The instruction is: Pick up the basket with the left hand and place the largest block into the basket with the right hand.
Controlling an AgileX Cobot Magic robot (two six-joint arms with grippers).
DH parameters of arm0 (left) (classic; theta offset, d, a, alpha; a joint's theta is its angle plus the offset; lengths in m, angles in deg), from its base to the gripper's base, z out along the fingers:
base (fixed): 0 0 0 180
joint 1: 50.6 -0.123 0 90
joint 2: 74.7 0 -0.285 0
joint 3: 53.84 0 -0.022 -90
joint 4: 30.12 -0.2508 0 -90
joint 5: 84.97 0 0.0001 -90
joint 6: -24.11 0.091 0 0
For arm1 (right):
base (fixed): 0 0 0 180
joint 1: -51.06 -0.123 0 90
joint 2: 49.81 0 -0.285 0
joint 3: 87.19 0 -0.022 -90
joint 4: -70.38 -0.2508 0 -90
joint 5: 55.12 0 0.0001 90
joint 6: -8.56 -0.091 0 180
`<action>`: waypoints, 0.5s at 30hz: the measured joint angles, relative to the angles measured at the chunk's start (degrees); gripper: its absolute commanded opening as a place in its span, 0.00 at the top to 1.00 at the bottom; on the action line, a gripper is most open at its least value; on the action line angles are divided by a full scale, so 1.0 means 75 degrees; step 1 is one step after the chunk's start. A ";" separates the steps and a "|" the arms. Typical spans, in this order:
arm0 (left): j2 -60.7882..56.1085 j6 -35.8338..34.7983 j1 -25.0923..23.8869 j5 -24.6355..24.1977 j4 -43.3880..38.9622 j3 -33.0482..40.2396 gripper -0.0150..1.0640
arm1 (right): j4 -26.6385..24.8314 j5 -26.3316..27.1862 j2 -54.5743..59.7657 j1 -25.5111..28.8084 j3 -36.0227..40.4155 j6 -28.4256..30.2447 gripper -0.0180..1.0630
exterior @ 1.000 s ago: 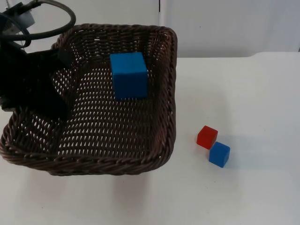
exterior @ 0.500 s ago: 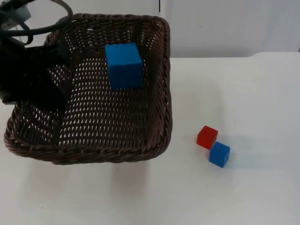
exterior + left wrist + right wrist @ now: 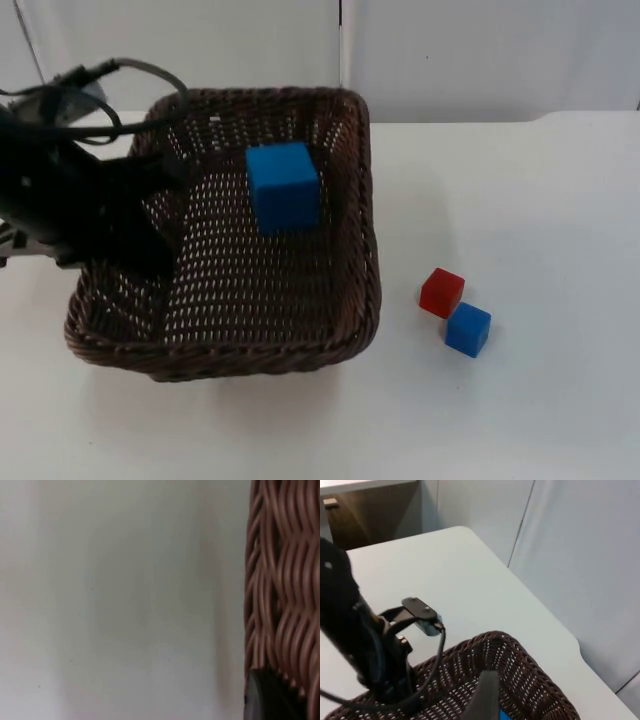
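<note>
I have the left gripper (image 3: 150,205) clamped on the basket (image 3: 300,345) rim at frame left; the big blue block (image 3: 284,187) sits inside, upper middle; I can't tell the right gripper's (image 3: 487,692) state

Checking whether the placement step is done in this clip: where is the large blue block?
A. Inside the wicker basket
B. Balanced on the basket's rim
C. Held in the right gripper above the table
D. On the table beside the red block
A: the large blue block sits on the floor of the wicker basket, which the left gripper grips by its wall.
</note>
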 measured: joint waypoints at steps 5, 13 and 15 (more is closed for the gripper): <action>0.0575 0.0070 0.0000 0.0082 0.0117 -0.0340 0.99 | 0.0000 -0.0273 -0.0321 0.0000 0.0000 0.0002 0.30; 0.1403 0.0199 0.0000 0.0182 0.0223 -0.0895 0.99 | 0.0213 -0.0565 -0.0644 0.0000 0.0000 -0.0045 0.30; 0.1615 0.0199 0.0000 0.0196 0.0240 -0.1013 0.99 | 0.0407 -0.0641 -0.0741 0.0000 0.0000 -0.0240 0.30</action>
